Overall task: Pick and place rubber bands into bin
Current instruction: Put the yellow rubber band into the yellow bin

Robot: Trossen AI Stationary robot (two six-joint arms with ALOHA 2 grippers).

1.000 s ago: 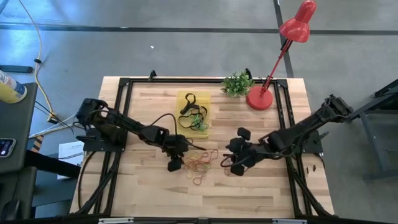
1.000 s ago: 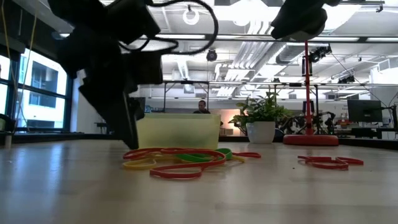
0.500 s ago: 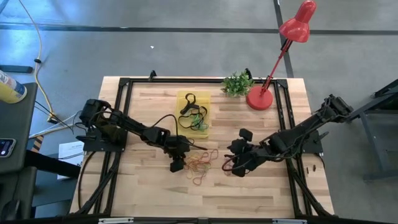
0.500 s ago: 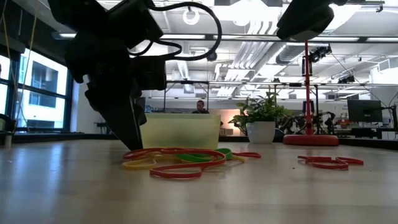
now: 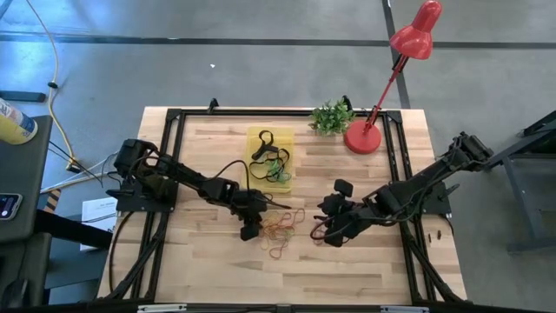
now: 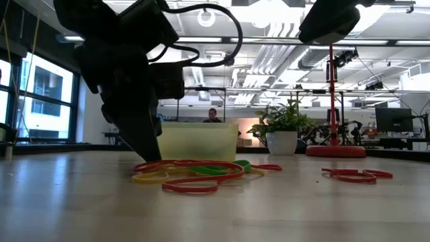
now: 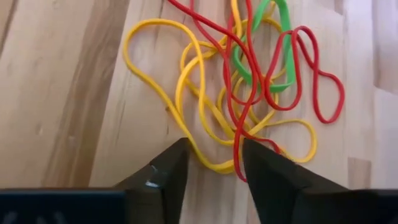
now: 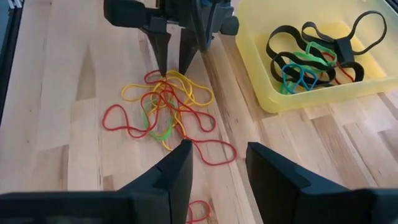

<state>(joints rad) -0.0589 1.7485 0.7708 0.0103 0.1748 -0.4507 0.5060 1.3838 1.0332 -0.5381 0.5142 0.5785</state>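
A tangle of yellow, red and green rubber bands (image 5: 280, 228) lies flat on the wooden table, near its middle; it also shows in the low view (image 6: 195, 176) and the right wrist view (image 8: 165, 102). The yellow bin (image 5: 250, 165) stands beyond it with black and green bands (image 8: 311, 46) inside. My left gripper (image 7: 214, 162) is open and points down at the tangle's left edge (image 5: 252, 230), its fingertips on either side of a yellow loop (image 7: 219, 167) and a red strand. My right gripper (image 8: 217, 162) is open and hovers right of the tangle, above some loose red bands (image 6: 356, 176). My left gripper's open fingers (image 7: 171, 171) come from above and stand on either side of the yellow loop's end (image 7: 219, 167) and a red strand (image 7: 238, 163) at the tangle's left edge. The bands lie flat on the table. I cannot tell whether the fingers touch them.
A red lamp's round base (image 5: 362, 137) and a small green plant (image 5: 331, 116) stand at the far right. Black frame rails (image 5: 178, 113) run along the table's edges. A person (image 6: 213, 115) shows in the room far behind the bin.
My left gripper has moved a little toward the table's right edge, onto the left edge of the tangle. The bands lie as before.
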